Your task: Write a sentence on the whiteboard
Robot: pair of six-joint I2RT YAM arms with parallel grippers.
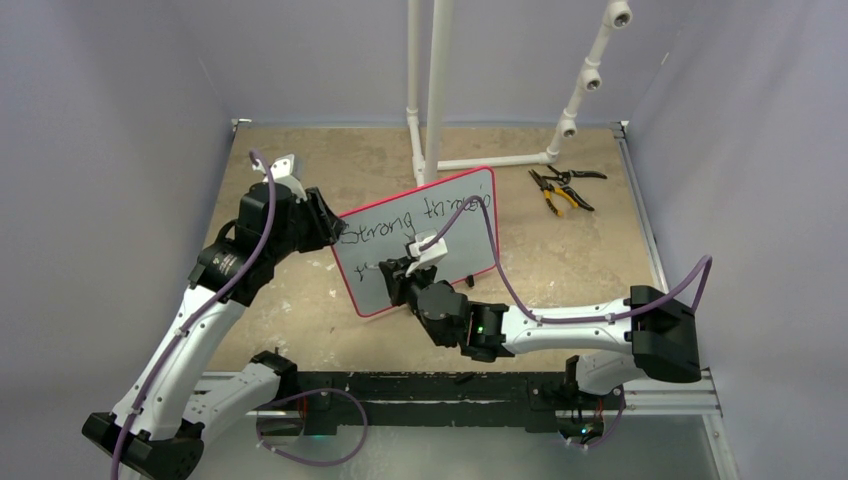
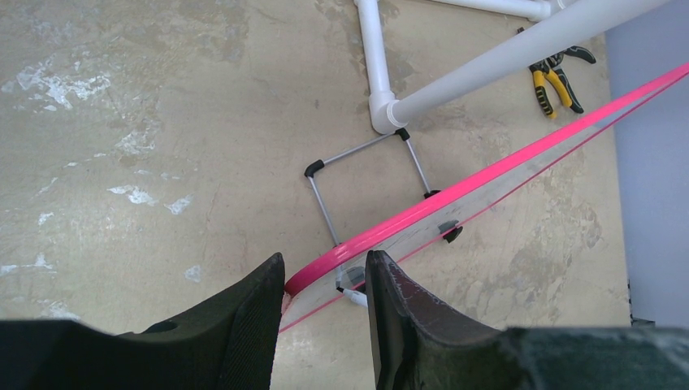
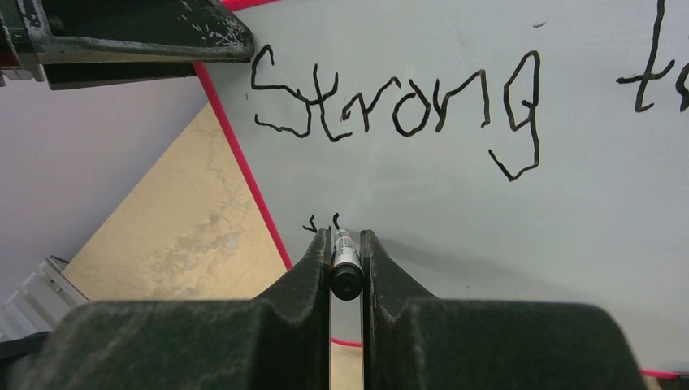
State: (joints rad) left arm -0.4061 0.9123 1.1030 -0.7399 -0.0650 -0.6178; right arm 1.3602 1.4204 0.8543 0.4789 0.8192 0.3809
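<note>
The whiteboard stands tilted on its stand at the table's middle, with a red border. The sentence starts on the top line in black as "Strong thr…"; the rest is crossed by the purple cable. In the right wrist view "Strong" is clear on the board, with two small strokes below it. My right gripper is shut on a black marker, whose tip is at the board's lower left; it also shows from above. My left gripper grips the board's pink left edge.
A white PVC pipe frame stands behind the board, close to its top edge. Yellow-handled pliers lie at the back right. The board's wire stand rests on the tan tabletop behind it. Grey walls close in on three sides.
</note>
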